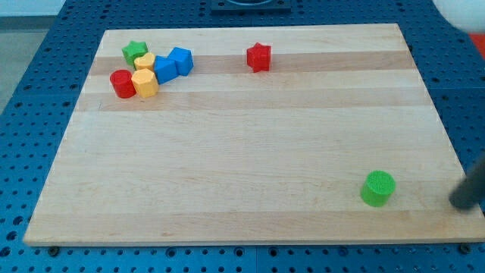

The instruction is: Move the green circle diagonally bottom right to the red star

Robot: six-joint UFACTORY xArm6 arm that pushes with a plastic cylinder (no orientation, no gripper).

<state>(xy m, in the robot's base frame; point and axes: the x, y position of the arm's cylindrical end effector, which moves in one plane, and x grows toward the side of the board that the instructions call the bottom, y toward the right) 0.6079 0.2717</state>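
While the green circle [377, 188] sits near the tabletop's [250, 152] bottom-right corner, my tip [457, 203] moves just inside the board's right edge, to the circle's right and apart from it. I carry no hand, only a dark rod, so nothing is gripped. The red star [258, 57] stands near the view's top, a little right of centre, well apart from the circle. At the top left lies a tight cluster: a green star [135, 51], a yellow block [145, 62] beneath it, a second yellow block [145, 83], a red cylinder [121, 83] at its left, and two blue blocks, one [164, 70] beside the yellows and the other [181, 60] at its right.
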